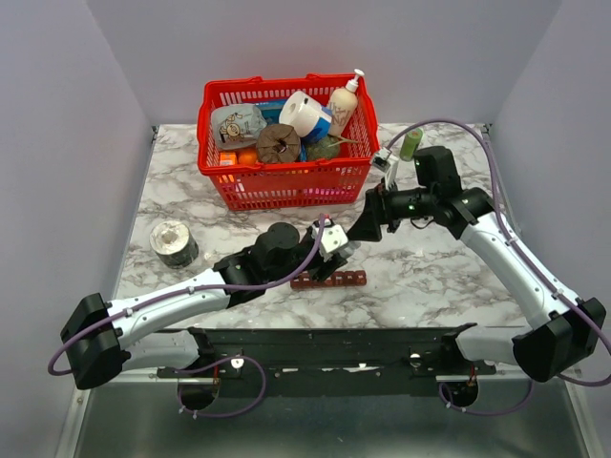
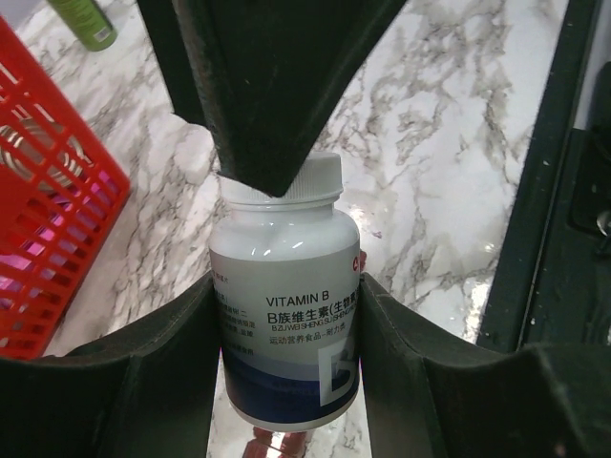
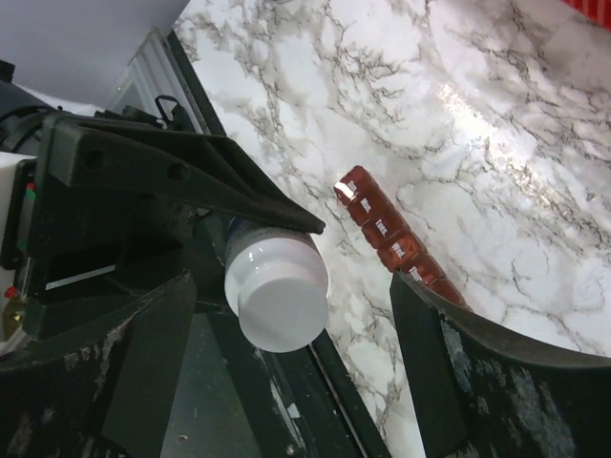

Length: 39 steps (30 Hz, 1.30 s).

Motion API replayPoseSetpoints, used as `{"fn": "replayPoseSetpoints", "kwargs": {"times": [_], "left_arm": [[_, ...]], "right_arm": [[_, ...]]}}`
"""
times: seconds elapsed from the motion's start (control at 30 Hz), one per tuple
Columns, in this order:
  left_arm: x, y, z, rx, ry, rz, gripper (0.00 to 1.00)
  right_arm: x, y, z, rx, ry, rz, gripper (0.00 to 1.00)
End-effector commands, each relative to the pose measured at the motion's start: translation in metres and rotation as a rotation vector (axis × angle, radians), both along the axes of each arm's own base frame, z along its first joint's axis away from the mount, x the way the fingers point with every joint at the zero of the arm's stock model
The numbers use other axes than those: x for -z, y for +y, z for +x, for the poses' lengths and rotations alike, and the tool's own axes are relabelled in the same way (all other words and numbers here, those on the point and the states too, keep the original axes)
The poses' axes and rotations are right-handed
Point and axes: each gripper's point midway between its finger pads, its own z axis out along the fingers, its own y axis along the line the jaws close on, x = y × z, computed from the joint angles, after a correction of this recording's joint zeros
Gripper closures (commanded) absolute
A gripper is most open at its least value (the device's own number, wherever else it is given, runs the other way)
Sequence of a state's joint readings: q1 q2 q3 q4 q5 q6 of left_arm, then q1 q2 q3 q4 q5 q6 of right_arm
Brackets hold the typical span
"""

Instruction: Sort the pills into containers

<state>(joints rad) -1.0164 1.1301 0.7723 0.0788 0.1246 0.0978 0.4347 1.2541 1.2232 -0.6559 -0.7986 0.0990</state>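
The left hand (image 2: 286,286) is clamped on a single pill bottle (image 2: 286,324), one finger pressed against each side of it. The bottle is white-capped, with a pale upper body, a dark blue lower band and "VITAMIN B" printed over Chinese text. The right hand (image 3: 291,281) faces the cap end with its two fingers spread wide, one on either side of the cap and apart from it in its own view. The left wrist view instead shows one dark finger crossing in front of the cap's rim, and whether it touches cannot be told. Just below the two hands, the one set of containers (image 3: 387,234) lies flat on the marble surface (image 1: 430,277). It is a narrow, glossy, dark red-brown strip of small square lids in a row. The right wrist view shows white lettering on each lid, and its lower end is hidden behind a finger. The top view gives only a thin red bar (image 1: 329,280), and the left wrist view only a sliver below the bottle. Farther out sit one red mesh basket (image 1: 286,186) of assorted goods, one green bottle (image 1: 410,143) beside it, and one silvery round object (image 1: 174,243) at the left.
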Motion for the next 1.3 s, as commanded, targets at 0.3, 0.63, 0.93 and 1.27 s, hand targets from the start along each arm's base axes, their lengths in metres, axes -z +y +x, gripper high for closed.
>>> {"fn": "replayPoseSetpoints", "kwargs": {"times": [0.3,0.63,0.93,1.27], "left_arm": [[-0.027,0.002,0.019,-0.110,-0.067,-0.078,1.00],[-0.015,0.000,-0.008,0.056,-0.067,-0.029,1.00],[-0.020,0.008,-0.044,0.301,-0.043,-0.035,1.00],[-0.013,0.019,-0.029,0.225,-0.045,-0.010,1.00]], "right_arm": [[0.011,0.009,-0.010,-0.031,0.160,0.041,0.23],[-0.019,0.017,-0.039,-0.322,-0.028,0.156,0.77],[-0.010,0.018,-0.082,-0.868,-0.662,0.212,0.81],[-0.019,0.022,-0.058,-0.658,-0.562,0.106,0.10]]}}
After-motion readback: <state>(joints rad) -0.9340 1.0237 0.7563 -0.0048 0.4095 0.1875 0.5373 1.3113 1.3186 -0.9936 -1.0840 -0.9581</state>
